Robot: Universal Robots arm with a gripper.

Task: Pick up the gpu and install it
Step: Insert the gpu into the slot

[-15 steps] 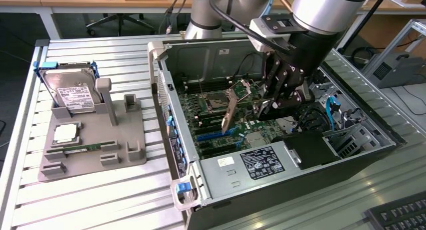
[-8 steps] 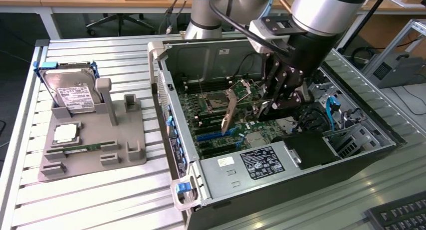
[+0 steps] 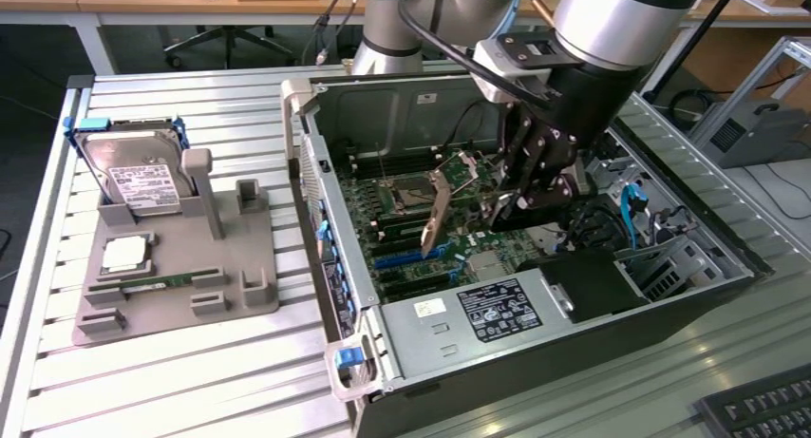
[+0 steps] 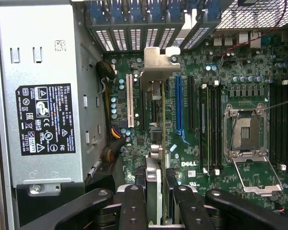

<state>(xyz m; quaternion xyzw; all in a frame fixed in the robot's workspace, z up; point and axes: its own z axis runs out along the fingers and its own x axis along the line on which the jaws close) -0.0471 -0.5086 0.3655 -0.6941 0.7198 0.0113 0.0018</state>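
Exterior view: arm reaches down into the open case (image 3: 380,105), which lies on its side on a slatted table (image 3: 190,371). Gripper (image 3: 533,196) sits low over the motherboard (image 3: 405,234), fingers clamped on the gpu (image 3: 443,205). Card stands on edge, tilted a little, its lower edge still above the slots near the blue one.

Wrist view: gripper (image 4: 158,191) has the gpu (image 4: 159,139) seen edge-on between its black fingers (image 4: 134,206). Silver bracket (image 4: 158,64) at the card's far end is still short of the rear slot openings. Card runs between a white slot (image 4: 130,100) and a blue slot (image 4: 179,110). It is not seated, just held above the slot.

Also in the case: power supply (image 4: 43,96) with a black label; open, empty CPU socket (image 4: 245,134); 2 pairs of memory slots (image 4: 211,129) between the blue slot and the socket.

On the table at the exterior view's left, well apart from the case: a grey holder (image 3: 178,267) with a hard drive (image 3: 133,177) leaning upright, a CPU (image 3: 123,256) lying flat and a green memory stick (image 3: 152,284) in front of it.
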